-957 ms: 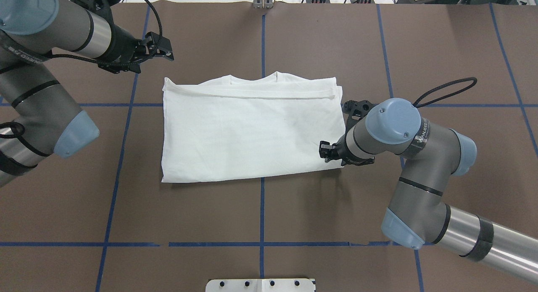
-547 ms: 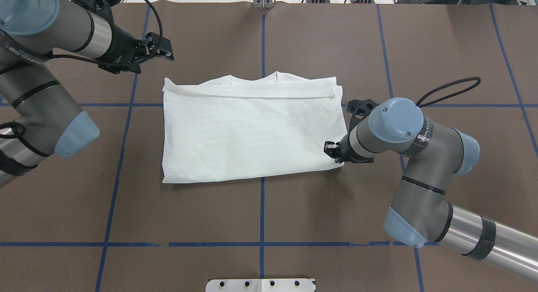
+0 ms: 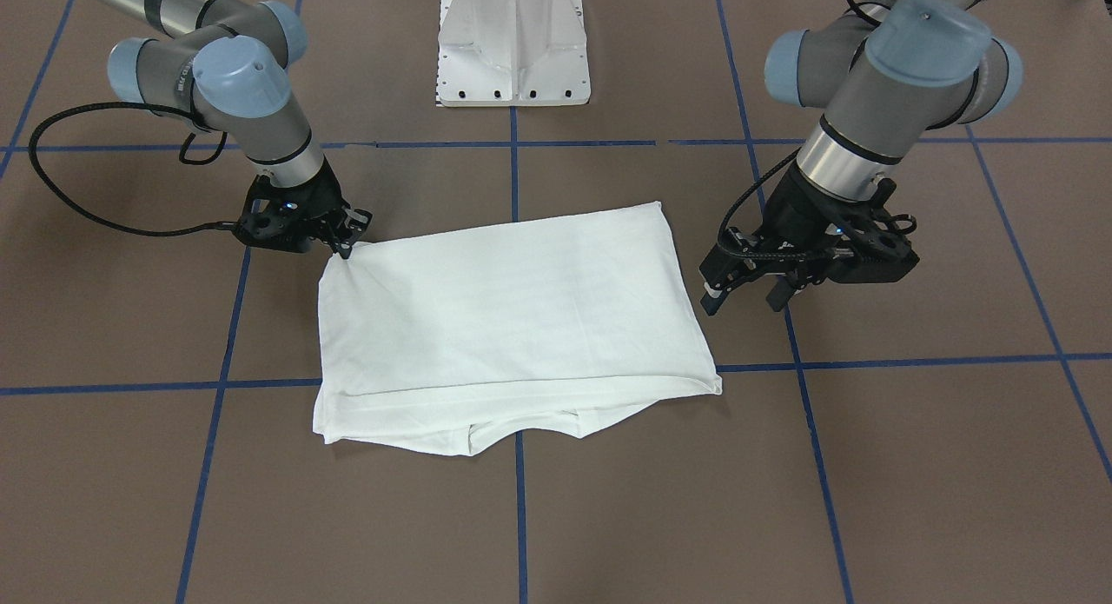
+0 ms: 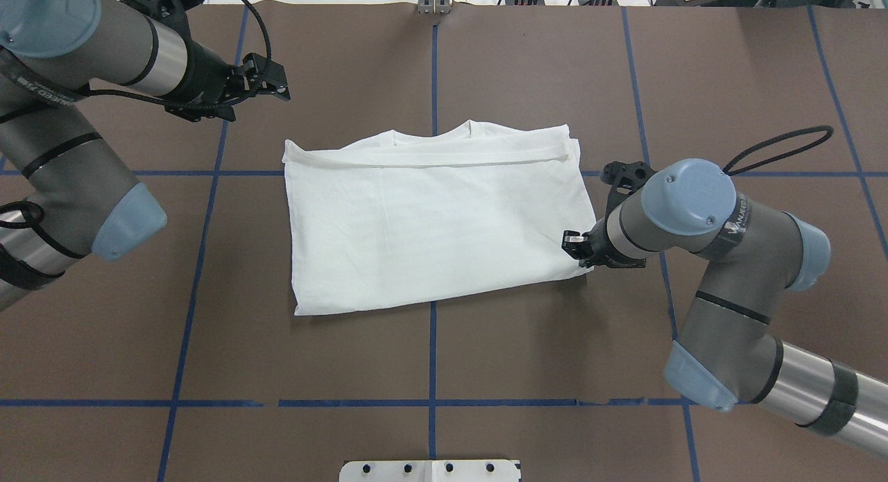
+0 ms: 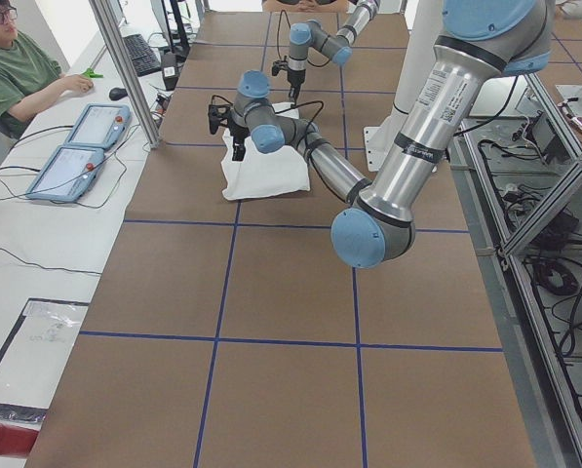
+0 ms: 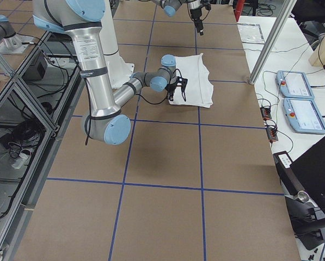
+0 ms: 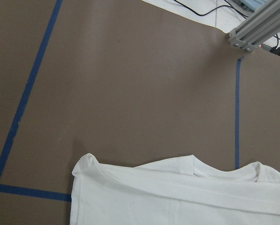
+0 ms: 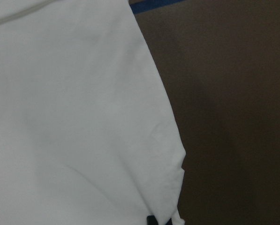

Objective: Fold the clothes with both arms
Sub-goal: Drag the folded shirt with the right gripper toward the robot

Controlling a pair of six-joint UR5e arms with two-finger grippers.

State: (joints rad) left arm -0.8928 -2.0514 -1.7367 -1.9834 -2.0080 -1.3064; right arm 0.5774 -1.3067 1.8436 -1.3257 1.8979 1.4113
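1. Your white T-shirt (image 4: pixel 430 218) lies folded into a flat rectangle on the brown bench (image 4: pixel 541 343). It sits straight out from the white base (image 3: pixel 512 48) and well apart from it, with the curved neckline edge on the side farthest from the base.
2. Your right gripper (image 3: pixel 346 242) is down at the shirt's right-hand corner nearest the base and clenched on that corner. The cloth puckers into small creases where it is pinched.
3. Your right wrist camera shows the shirt's edge against bare bench, with a dark fingertip (image 8: pixel 151 219) at the bottom of the cloth.
4. Your left gripper (image 3: pixel 744 298) is released, jaws spread. It hangs above bare bench off the shirt's left edge, apart from the cloth and farther from the base than the right gripper.
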